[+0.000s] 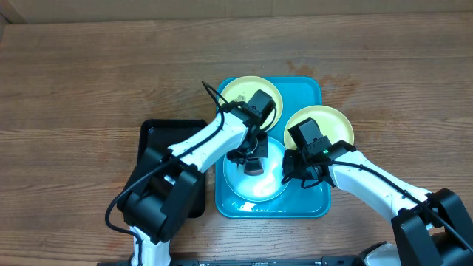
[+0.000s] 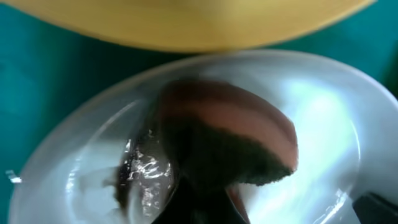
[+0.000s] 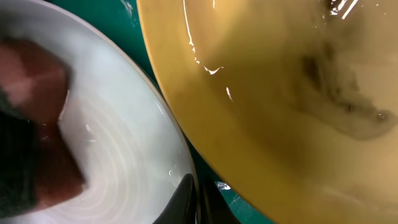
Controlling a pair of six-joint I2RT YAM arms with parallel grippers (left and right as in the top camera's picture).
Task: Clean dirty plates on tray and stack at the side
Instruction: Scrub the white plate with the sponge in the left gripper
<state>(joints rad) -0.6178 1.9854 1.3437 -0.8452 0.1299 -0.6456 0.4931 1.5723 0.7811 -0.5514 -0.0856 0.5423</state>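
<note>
The left gripper [image 1: 250, 157] is clamped on a pink and dark-green sponge [image 2: 230, 140], which rests on the white centre of the light-blue plate [image 1: 255, 191] directly beneath it on the turquoise tray [image 1: 307, 92]. Just beside that sponge, the right gripper [image 3: 194, 202] is closed tight, its fingers pinching the same plate's rim. One yellow-green plate [image 1: 238, 90] lies just beyond the left gripper, and the other yellow-green plate [image 3: 298, 93], darkly smeared, sits close beside the right gripper's fingers.

Brown wood-grain table [image 1: 74, 74] spreads all around 1 black tray [image 1: 150, 131] (partly hidden); a paler strip [image 1: 222, 7] lies far beyond it.
</note>
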